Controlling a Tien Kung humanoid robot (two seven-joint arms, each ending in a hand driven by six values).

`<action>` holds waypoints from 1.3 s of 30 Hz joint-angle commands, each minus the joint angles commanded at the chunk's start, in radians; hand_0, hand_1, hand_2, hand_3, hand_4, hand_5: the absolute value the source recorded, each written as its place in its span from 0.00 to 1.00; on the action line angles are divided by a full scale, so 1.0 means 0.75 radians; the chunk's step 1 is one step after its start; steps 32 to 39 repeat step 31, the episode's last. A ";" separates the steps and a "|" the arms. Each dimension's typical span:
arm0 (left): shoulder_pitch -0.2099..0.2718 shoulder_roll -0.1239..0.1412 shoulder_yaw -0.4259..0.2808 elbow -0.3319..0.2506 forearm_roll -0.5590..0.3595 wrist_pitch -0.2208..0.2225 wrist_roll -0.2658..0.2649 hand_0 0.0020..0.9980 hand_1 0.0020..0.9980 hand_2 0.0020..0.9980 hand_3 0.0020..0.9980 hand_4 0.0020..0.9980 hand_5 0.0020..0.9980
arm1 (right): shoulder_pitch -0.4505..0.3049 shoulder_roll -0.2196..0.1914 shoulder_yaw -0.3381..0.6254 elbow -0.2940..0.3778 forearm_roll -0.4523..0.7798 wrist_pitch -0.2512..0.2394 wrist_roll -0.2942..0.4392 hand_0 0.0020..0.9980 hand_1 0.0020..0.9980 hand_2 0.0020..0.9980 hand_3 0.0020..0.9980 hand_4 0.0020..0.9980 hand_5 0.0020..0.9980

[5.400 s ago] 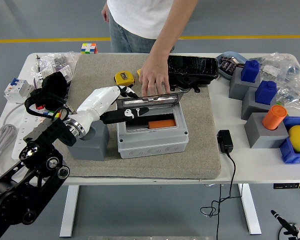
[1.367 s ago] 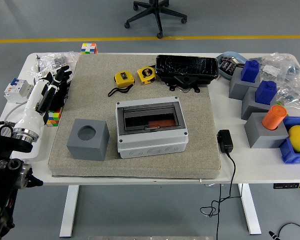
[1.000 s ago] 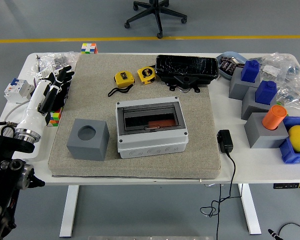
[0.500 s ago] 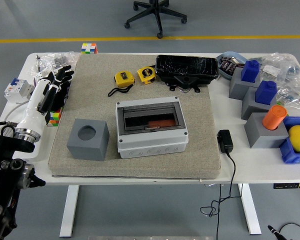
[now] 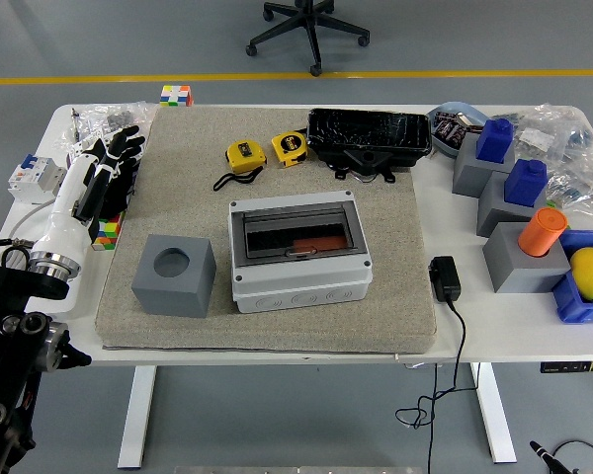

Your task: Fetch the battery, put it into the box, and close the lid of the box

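The grey box [image 5: 298,253] sits in the middle of the beige mat [image 5: 267,316] with its clear lid shut. An orange battery [image 5: 314,245] shows through the lid inside it. My left hand [image 5: 114,163] hovers over the table's left edge, well away from the box, black fingers spread and holding nothing. Only the tip of my right hand is in view, at the bottom right corner.
A grey cube with a round hole [image 5: 175,274] stands left of the box. Two yellow tape measures [image 5: 245,154] and a black case [image 5: 369,132] lie behind it. A charger [image 5: 445,278] lies to the right; grey blocks, blue bins and an orange cylinder [image 5: 542,232] crowd the right side.
The person's hand that held the raised lid is gone and the lid is shut. My left hand has drawn back from the box to the left edge, barely shifting in the last second.
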 joint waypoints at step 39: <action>-0.007 -0.009 -0.010 -0.001 -0.011 0.013 -0.031 0.81 0.83 0.81 0.82 1.00 0.96 | 0.010 0.001 0.011 0.000 0.000 0.000 0.000 0.86 0.82 0.80 0.85 1.00 1.00</action>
